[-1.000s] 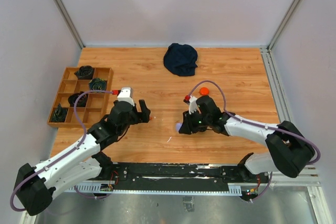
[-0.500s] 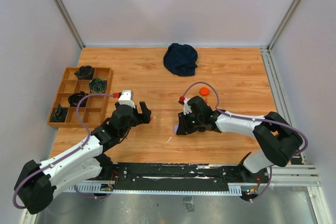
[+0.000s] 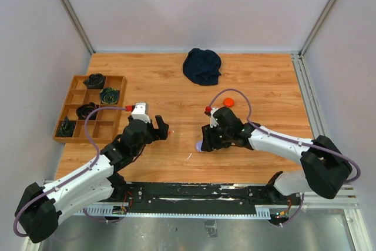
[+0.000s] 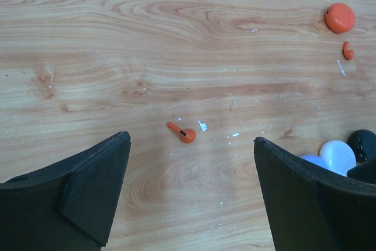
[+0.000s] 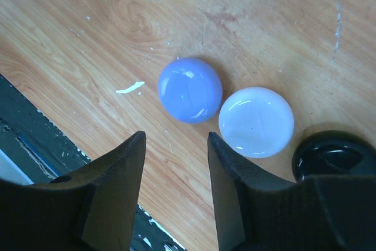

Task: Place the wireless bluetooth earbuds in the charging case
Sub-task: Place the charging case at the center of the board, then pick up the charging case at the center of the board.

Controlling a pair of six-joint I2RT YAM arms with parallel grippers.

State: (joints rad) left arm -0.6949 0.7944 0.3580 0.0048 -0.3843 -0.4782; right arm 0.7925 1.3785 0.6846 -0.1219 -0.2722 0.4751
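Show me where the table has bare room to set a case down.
Bare wood: between the cloth and the right rail, and between the tray and the cloth along the far edge. Crowded: centre, where the purple case, white case and black case cluster at the right end effector, an orange bud lying just left of them.

The right gripper [image 5: 175,140] has been opened from a near-closed pinch to a moderate gap, with nothing between its fingers; the lavender charging case [image 5: 190,90] now lies just beyond the fingertips. The left gripper [image 4: 192,140] has been drawn slightly backward.
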